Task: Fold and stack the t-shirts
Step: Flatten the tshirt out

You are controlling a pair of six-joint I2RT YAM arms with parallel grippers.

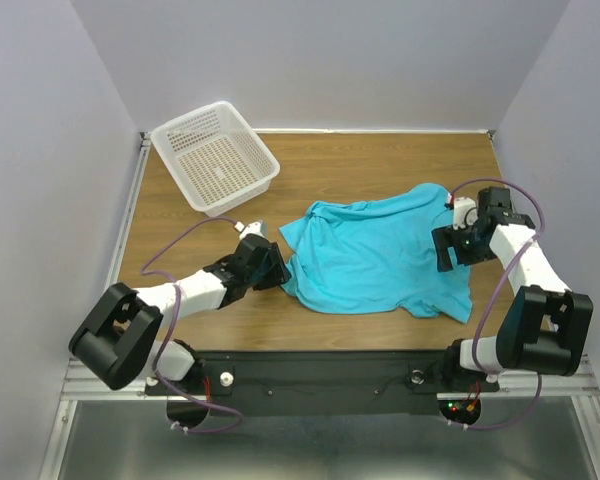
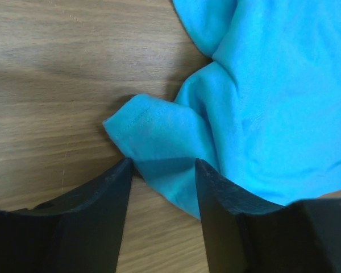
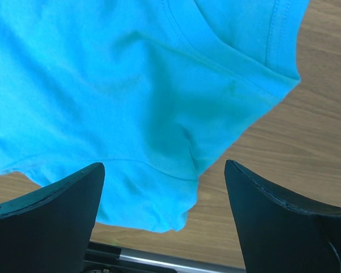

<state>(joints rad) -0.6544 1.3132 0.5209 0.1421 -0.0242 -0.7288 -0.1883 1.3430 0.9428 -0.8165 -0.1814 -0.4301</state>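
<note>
One t-shirt [image 2: 261,114] between left fingers [image 2: 96,216]

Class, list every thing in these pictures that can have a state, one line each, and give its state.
t-shirt: unfolded, rumpled, lying loose on the table.
basket: upright, empty.
left gripper: open, fingers apart with a fold of the t-shirt's edge lying between them.
right gripper: open, fingers wide apart over the t-shirt's edge, holding nothing.

t-shirt [image 2: 261,102] cut off, both wrist views
</note>
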